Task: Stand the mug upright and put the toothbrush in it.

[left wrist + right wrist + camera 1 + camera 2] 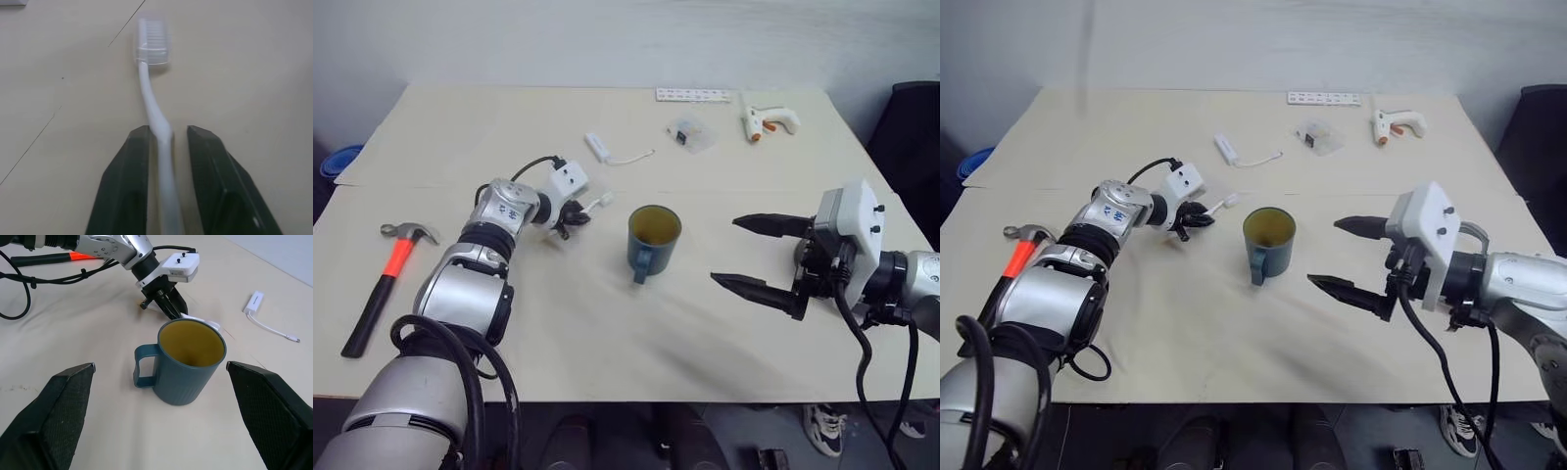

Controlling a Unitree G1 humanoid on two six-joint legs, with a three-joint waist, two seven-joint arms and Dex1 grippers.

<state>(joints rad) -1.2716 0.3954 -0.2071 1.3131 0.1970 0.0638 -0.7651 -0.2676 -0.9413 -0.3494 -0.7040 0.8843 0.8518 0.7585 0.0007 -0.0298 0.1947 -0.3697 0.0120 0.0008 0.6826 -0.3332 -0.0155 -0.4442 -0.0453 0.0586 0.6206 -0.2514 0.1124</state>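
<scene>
Two task items are recorded on the worktop (607,352). The mug (652,238) is found upright near the middle, mouth up, handle toward the robot, its yellowish inside empty; the first step is judged done. The toothbrush (155,105) is seen lying flat just beside the mug on the robot's left, its handle between the fingers of the left gripper (570,221), which are still closing and do not yet grip it. The lift and the placing in the mug are judged outstanding.

The right gripper (756,257) is held off to the mug's right, its fingers spread wide, nothing between them.

The left wrist view alone gives the bristled head and the seat of the handle between the fingers. The right wrist view gives the mug's ribbed wall and hollow. The head views add a hammer (384,282), an adapter with cable (602,148) and a glue gun (768,122).
</scene>
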